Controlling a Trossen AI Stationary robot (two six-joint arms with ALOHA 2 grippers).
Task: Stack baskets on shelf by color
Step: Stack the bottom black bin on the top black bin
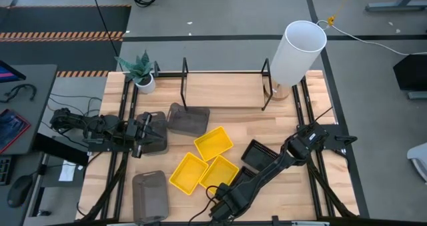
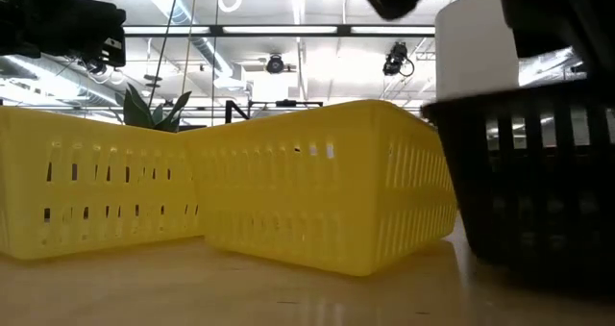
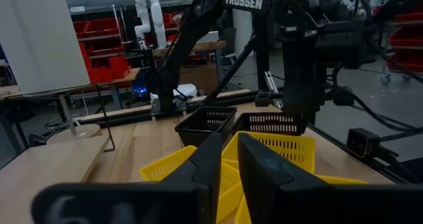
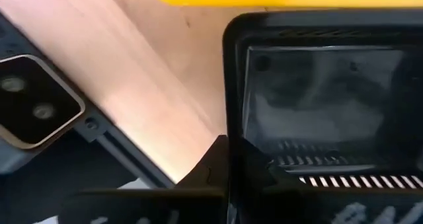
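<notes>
Wooden table [image 1: 227, 123], light plank top. On it: three yellow baskets [image 1: 213, 144] clustered between the two grippers' jaws; a black basket [image 1: 259, 154] at the right jaws; grey baskets [image 1: 187, 119] beside and under the left jaws; black rod shelf [image 1: 223, 73], potted plant [image 1: 141, 73], white cylinder [image 1: 297, 53] beyond.

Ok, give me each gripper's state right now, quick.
Left gripper: slightly open, holding nothing visible, above a smoky grey plastic basket.
Right gripper: shut on the rim of a black perforated plastic basket.

Glossy slotted plastic yellow baskets [image 1: 202, 161]; pale smooth wood table [image 1: 233, 99]; thin metal-rod shelf [image 1: 223, 72].
</notes>
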